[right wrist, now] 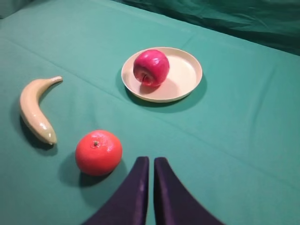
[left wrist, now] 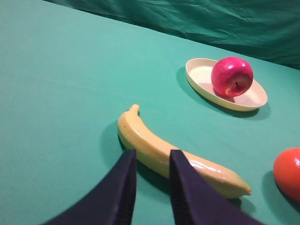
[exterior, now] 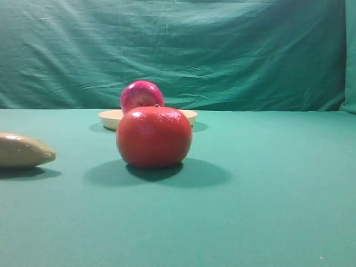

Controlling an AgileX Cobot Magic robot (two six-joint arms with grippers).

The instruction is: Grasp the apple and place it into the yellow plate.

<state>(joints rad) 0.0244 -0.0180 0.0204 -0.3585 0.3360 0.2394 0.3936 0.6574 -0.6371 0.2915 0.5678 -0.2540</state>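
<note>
1. One glossy pinkish-red apple [right wrist: 151, 67] rests inside one shallow cream-yellow plate [right wrist: 187, 75].
2. One glossy red tomato-like fruit [right wrist: 98, 152]; one yellow banana [right wrist: 33, 108], cropped in the exterior view.
3. Left gripper [left wrist: 152, 187] slightly parted, empty; right gripper [right wrist: 151, 187] closed, empty.

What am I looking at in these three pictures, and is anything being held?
A two-armed robot works over a green table. One picture is a low front view; the other two come from cameras on each wrist, looking past dark jaws. The left gripper is slightly open above a banana; the right gripper is nearly closed. Neither holds anything. The apple already sits in the yellow plate. A red tomato lies apart, nearer the front camera.
</note>
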